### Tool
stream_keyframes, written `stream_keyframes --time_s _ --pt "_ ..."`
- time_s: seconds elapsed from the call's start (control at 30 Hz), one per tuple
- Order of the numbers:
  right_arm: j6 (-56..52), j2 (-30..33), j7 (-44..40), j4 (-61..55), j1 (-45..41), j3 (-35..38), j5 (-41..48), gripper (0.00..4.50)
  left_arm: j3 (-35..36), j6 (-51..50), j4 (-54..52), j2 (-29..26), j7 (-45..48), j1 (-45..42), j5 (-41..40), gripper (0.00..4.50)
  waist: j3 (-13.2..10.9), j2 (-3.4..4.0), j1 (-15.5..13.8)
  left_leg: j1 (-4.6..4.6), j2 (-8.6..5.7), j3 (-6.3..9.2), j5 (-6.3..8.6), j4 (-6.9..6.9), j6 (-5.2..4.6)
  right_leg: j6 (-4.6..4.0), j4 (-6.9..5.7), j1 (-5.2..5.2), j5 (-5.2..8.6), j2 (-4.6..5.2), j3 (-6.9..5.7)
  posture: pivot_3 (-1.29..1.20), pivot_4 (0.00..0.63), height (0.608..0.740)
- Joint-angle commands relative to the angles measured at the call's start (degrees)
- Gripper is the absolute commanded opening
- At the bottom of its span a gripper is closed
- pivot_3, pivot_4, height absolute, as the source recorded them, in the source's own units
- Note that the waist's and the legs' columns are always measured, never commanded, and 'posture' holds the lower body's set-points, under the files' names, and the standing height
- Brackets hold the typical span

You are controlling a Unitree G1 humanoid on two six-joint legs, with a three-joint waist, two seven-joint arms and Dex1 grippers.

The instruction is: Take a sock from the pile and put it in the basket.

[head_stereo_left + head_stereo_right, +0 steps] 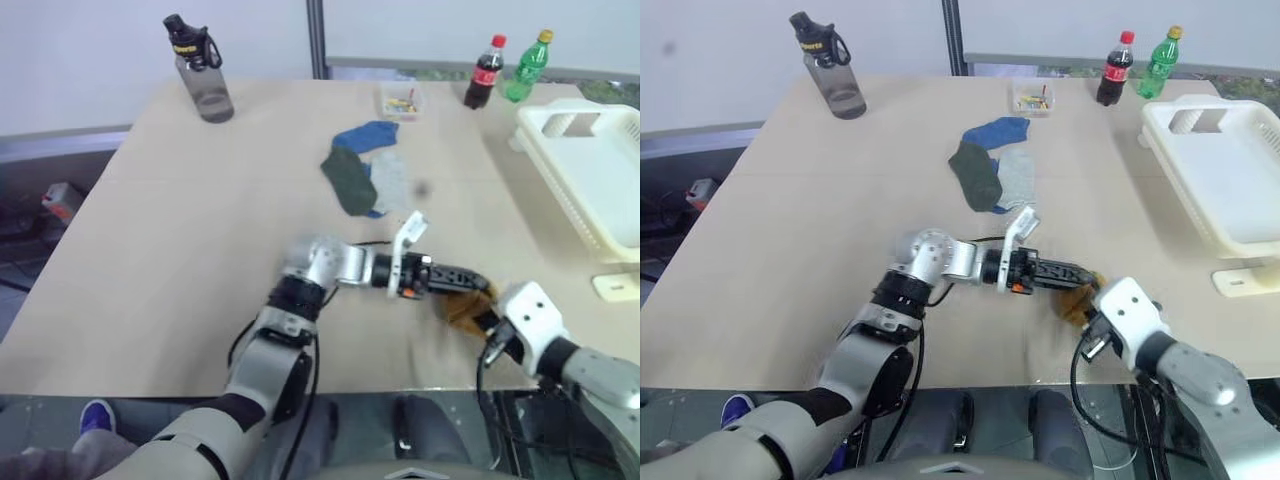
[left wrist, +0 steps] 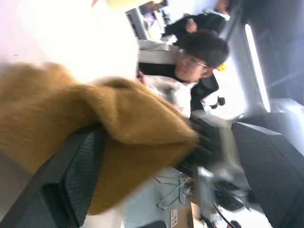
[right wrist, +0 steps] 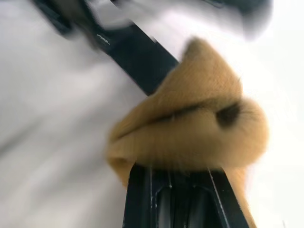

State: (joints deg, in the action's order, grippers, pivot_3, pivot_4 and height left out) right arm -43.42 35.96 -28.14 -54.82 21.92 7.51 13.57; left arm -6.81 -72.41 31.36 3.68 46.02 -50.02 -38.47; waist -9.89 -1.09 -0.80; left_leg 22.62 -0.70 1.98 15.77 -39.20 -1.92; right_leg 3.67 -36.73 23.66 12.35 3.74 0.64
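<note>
Here the right gripper [image 3: 183,175] clamps a mustard sock [image 3: 190,128]; left gripper [image 2: 156,156] gapes wide.

Both head views look down over the table [image 1: 180,260]. Each wrist view sits close against the mustard sock [image 3: 190,137], their shared sight.

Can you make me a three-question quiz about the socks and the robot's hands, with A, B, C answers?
1. Where is the basket?
A. at the table's right edge
B. beside the grey water bottle
C. on the floor

2. What colour is the sock that the right gripper holds?
A. blue
B. mustard yellow
C. pale grey

3. How is the left gripper?
A. shut on a bottle
B. open, its fingers around the sock
C. inside the basket

Answers: 1 A, it sits right of the pile. 2 B, the right wrist view shows yellow cloth pinched. 3 B, the left wrist view shows fingers wide apart.
</note>
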Motion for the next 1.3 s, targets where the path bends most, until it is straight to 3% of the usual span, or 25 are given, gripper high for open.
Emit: stream_keyframes --time_s 0.03,0.17,0.27,0.4,0.47,0.53,0.57,0.8,1.0,1.1,1.27,1.3 --pt "1.0 1.9 0.8 -5.2 7.4 4.8 1.1 0.06 -2.9 6.2 6.8 2.4 -1.3 -1.7 5.8 4.5 0.0 -0.03 0.0 0.0 0.0 0.01 0.0 0.0 0.0 0.0 0.0 -0.01 0.0 0.0 -0.04 0.0 0.15 0.74" --pt "5.0 -0.2 3.8 -5.2 13.6 10.3 4.5 0.06 -4.3 9.7 11.0 3.6 0.6 -2.5 8.7 4.5 0.1 -0.09 0.0 -0.05 0.0 -0.02 0.0 -0.08 -0.01 0.03 0.02 -0.09 0.02 0.04 -0.01 0.0 0.15 0.74" --pt "5.8 -2.7 7.1 -5.2 14.3 15.4 10.0 0.81 -5.8 10.1 9.6 3.8 2.8 -2.6 9.5 4.5 0.2 -0.11 0.0 -0.1 0.02 -0.03 0.0 -0.12 -0.03 0.16 0.01 -0.12 0.17 0.06 0.01 0.0 0.15 0.74" --pt "5.4 -2.0 10.8 -5.2 12.4 18.3 19.2 2.77 -7.0 9.5 2.2 1.2 8.0 -0.7 8.1 4.5 0.3 -0.07 0.0 -0.07 0.13 -0.04 0.0 -0.14 -0.03 0.13 0.0 -0.11 0.16 0.08 0.03 0.0 0.15 0.74" --pt "4.0 -1.9 12.8 -5.2 10.1 17.7 22.0 3.4 -6.2 8.9 -2.8 -1.1 10.7 0.8 6.2 4.5 0.2 -0.02 0.3 -0.04 0.15 -0.03 0.02 -0.1 -0.05 0.04 0.0 -0.08 0.04 0.07 0.02 0.0 0.15 0.74" --pt "1.3 -1.2 14.9 -5.2 7.0 16.8 23.4 4.31 -6.7 8.9 -8.6 -4.3 12.7 3.0 5.4 4.5 0.2 0.05 0.6 0.0 0.26 -0.11 0.02 -0.01 -0.05 -0.01 0.0 0.06 0.01 0.01 0.1 0.0 0.15 0.74" --pt "-0.9 -1.3 16.2 -4.8 4.6 16.5 24.2 4.46 -7.8 10.4 -11.9 -6.2 13.7 4.5 6.1 4.5 0.2 0.07 0.7 0.04 0.28 -0.11 0.02 -0.01 -0.05 -0.02 -0.02 0.11 0.01 0.01 0.1 0.0 0.15 0.74" --pt "-13.0 -0.9 20.2 3.9 -9.1 10.1 26.8 4.46 -12.5 22.5 -28.2 -17.6 17.4 13.1 10.5 4.5 0.2 0.21 -0.3 0.05 0.32 -0.16 0.02 0.0 -0.05 -0.28 0.01 0.12 0.13 0.03 0.18 0.0 0.15 0.74" --pt "-18.7 -2.9 20.2 11.3 -8.0 10.0 27.5 4.46 -10.7 37.6 -34.9 -26.1 20.9 19.1 14.1 4.5 0.2 0.27 0.1 0.15 0.28 -0.15 0.05 0.01 -0.1 -0.27 0.08 0.13 0.13 0.08 0.13 0.0 0.15 0.74" --pt "-19.8 -3.8 19.5 13.1 -8.2 10.9 28.6 4.46 -10.5 48.2 -34.3 -31.5 25.2 22.1 17.5 4.5 0.3 0.3 0.4 0.06 0.34 -0.21 0.07 0.03 -0.12 -0.27 0.08 0.12 0.14 -0.01 0.17 0.0 0.15 0.74" --pt "-20.4 -4.0 17.8 14.9 -9.2 10.5 29.6 4.46 -7.7 55.9 -30.2 -36.1 31.5 22.8 17.0 4.5 0.3 0.28 0.0 0.03 0.39 -0.13 0.06 -0.03 -0.12 -0.28 0.04 0.06 0.14 -0.05 0.07 0.0 0.15 0.74" --pt "-20.0 -3.8 17.5 15.6 -9.6 9.7 28.9 3.92 -6.9 58.5 -28.2 -37.1 32.9 22.6 17.5 4.5 0.3 0.28 0.1 0.02 0.39 -0.15 0.06 -0.05 -0.12 -0.28 0.05 0.05 0.14 -0.05 0.08 0.0 0.15 0.74"
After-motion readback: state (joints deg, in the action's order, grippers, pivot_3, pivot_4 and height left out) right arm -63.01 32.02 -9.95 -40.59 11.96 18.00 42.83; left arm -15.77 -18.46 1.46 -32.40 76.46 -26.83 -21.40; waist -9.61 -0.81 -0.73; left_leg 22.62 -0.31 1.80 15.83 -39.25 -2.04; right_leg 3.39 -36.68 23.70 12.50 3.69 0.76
